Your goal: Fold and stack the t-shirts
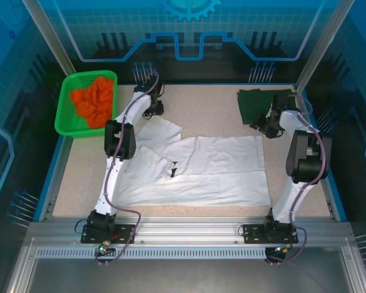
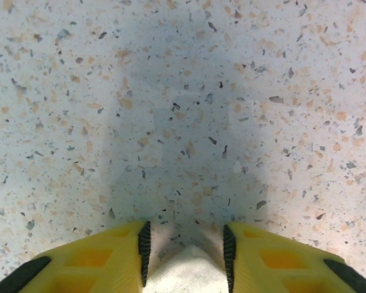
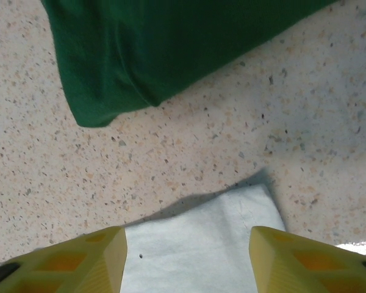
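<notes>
Look first at the white t-shirt [image 1: 213, 165]. Lies spread out in the middle of the speckled table [image 1: 207, 107], a bit crumpled on its left side, with one sleeve poking toward the far left. Over near the far right corner, find the dark green t-shirt [image 1: 259, 102], folded into a flat rectangle and not touching the white one.

At that far left sleeve, spot the left gripper [image 1: 157, 111]. From the left wrist camera, see its yellow fingers [image 2: 110, 259] close together, with a small bump of white cloth right between the black pads. Beyond the tips, just bare table with a soft grey shadow.

At the far right corner of the white shirt, spot the right gripper [image 1: 260, 128]. From the right wrist camera, see its fingers [image 3: 97, 259] held wide apart, one on each side of that corner. White cloth between them, loose and not squeezed, with a dark shadow along its edge. Just past the corner, a strip of bare table, then the rounded edge of the dark green shirt.

Off at the far left, note a green mesh basket [image 1: 64, 107] full of orange cloth [image 1: 94, 97].
</notes>
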